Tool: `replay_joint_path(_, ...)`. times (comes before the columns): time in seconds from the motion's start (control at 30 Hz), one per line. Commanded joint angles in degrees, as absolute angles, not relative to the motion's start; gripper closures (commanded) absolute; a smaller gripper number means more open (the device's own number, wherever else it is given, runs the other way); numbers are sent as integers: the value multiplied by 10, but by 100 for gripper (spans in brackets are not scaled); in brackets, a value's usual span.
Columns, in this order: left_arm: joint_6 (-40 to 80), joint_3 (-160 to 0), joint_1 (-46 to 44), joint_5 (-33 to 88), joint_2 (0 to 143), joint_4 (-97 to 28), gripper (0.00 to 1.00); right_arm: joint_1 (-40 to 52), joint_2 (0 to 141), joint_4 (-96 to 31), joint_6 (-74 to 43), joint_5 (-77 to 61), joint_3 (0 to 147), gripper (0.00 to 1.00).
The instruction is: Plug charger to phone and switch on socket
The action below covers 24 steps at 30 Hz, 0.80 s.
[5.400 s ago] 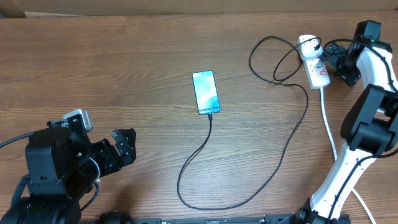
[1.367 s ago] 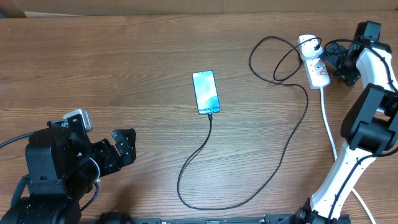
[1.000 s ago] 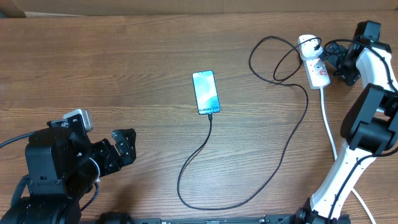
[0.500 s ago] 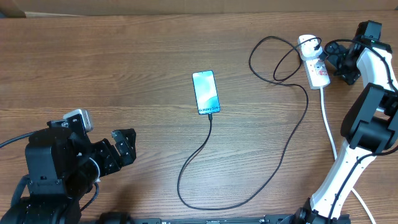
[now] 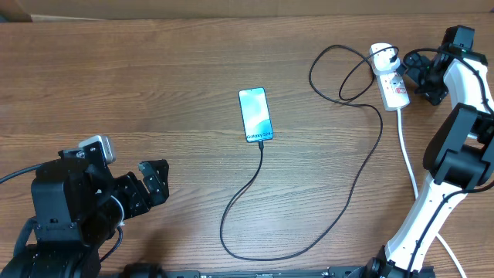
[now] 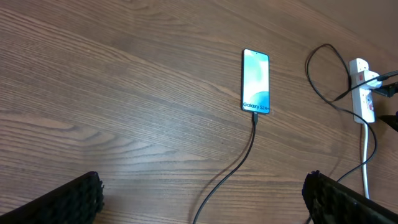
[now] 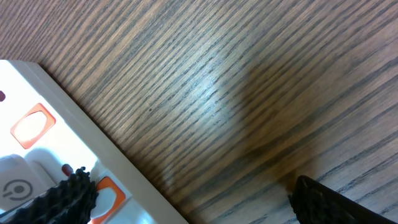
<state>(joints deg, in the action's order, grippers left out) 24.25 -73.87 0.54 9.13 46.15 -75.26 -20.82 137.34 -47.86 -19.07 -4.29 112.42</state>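
The phone point(image 5: 255, 114) lies screen-up at mid-table with the black charger cable point(image 5: 262, 166) plugged into its near end; it also shows in the left wrist view point(image 6: 255, 89). The cable loops round to the white socket strip point(image 5: 391, 80) at the far right. My right gripper point(image 5: 413, 77) is open, with one fingertip just beside the strip's orange switch point(image 7: 99, 190) and the other finger over bare wood point(image 7: 199, 193). My left gripper point(image 5: 154, 183) is open and empty at the near left, well away from the phone.
The strip's thick white cord point(image 5: 407, 150) runs toward the near edge beside the right arm's base. The cable lies in a wide loop point(image 5: 340, 73) left of the strip and a long curve across the near middle point(image 6: 227, 180).
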Motion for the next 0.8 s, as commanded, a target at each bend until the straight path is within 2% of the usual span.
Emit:
replay_joint_path(0.0, 248, -740, 8, 84, 460, -752, 0, -190, 1406, -519, -150, -87, 1106, 0)
replay_joint_path(0.53, 248, -740, 8, 84, 460, -752, 0, -194, 1398, -533, -163, -105, 1114, 0)
replay_joint_path(0.77, 248, -740, 8, 84, 460, -752, 0, -235, 1307, -596, -228, -106, 1142, 0)
